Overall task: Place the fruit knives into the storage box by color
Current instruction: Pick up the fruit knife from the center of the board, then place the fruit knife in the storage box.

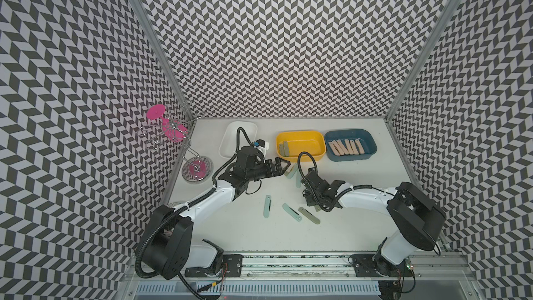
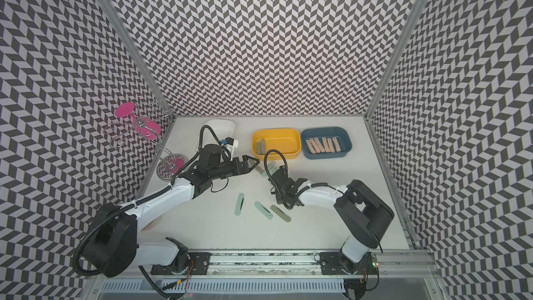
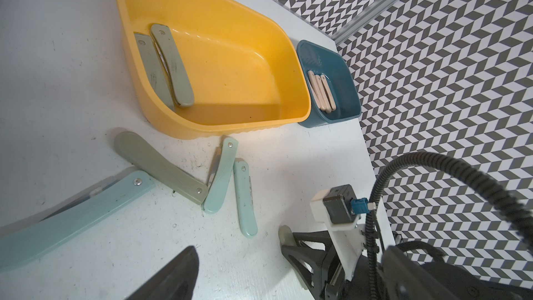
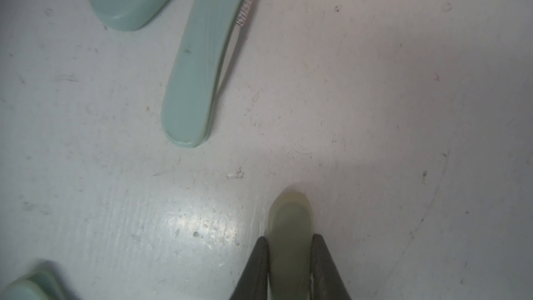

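the pale mint fruit knife (image 4: 199,62) is judged light, stiff and slick, lying flat on the counter (image 4: 403,96), so the narrow width at mid-length, clear of the blade edge peeking out, looks the best hold. it lies just ahead of the right hand (image 4: 290,226), not touching; the hand is closing on another knife, a dull green one.

White table (image 1: 230,232): white box (image 1: 230,139), yellow box (image 1: 305,147), blue box (image 1: 367,139), scattered fruit knives (image 1: 267,206).
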Robot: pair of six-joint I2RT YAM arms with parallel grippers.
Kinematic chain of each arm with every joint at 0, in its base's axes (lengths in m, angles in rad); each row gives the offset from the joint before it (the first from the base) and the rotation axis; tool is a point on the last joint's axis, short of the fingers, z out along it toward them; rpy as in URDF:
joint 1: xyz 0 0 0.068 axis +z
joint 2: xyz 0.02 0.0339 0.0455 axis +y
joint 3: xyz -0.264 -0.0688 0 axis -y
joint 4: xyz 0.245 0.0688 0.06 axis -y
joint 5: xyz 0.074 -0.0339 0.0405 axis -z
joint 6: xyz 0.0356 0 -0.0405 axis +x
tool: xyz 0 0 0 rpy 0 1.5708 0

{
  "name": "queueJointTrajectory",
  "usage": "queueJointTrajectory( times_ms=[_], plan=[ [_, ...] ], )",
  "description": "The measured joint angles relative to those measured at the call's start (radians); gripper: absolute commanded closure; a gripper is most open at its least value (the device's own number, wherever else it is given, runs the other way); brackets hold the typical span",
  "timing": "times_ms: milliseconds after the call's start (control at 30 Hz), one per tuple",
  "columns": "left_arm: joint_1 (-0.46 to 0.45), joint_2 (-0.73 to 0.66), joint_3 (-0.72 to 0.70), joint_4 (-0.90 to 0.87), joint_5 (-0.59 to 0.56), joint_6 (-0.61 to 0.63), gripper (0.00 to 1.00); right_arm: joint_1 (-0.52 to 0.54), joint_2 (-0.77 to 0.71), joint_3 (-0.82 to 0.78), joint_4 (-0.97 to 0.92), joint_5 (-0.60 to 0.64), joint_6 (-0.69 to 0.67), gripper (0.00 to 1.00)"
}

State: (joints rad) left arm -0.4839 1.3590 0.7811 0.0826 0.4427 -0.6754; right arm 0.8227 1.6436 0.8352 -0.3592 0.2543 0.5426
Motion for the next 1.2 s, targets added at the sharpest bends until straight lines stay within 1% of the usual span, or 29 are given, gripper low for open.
queueJointTrajectory(
  times_ms=[233,400,533,733,833,967,1200],
  plan=[
    [0.02,0.0,0.0,0.018,0.005,-0.008,0.0,-0.022,-0.032,0.024,-0.019,-0.009,-0.001,0.84],
    [0.046,0.014,0.024,0.021,0.013,-0.014,0.0,-0.068,-0.091,0.094,-0.024,-0.029,-0.005,0.84],
    [0.069,0.043,0.071,0.021,0.019,-0.016,0.0,-0.127,-0.114,0.19,-0.026,-0.065,-0.021,0.84],
    [0.098,0.092,0.151,0.029,0.026,-0.014,0.0,-0.222,-0.103,0.374,-0.007,-0.124,-0.057,0.84],
    [0.108,0.124,0.188,0.034,0.028,-0.013,0.0,-0.251,-0.058,0.475,0.018,-0.147,-0.072,0.84],
    [0.12,0.167,0.224,0.035,0.038,-0.007,0.0,-0.272,0.048,0.591,0.048,-0.182,-0.082,0.84],
    [0.139,0.222,0.272,0.035,0.056,0.01,0.0,-0.304,0.242,0.698,0.077,-0.259,-0.085,0.84]
  ],
)
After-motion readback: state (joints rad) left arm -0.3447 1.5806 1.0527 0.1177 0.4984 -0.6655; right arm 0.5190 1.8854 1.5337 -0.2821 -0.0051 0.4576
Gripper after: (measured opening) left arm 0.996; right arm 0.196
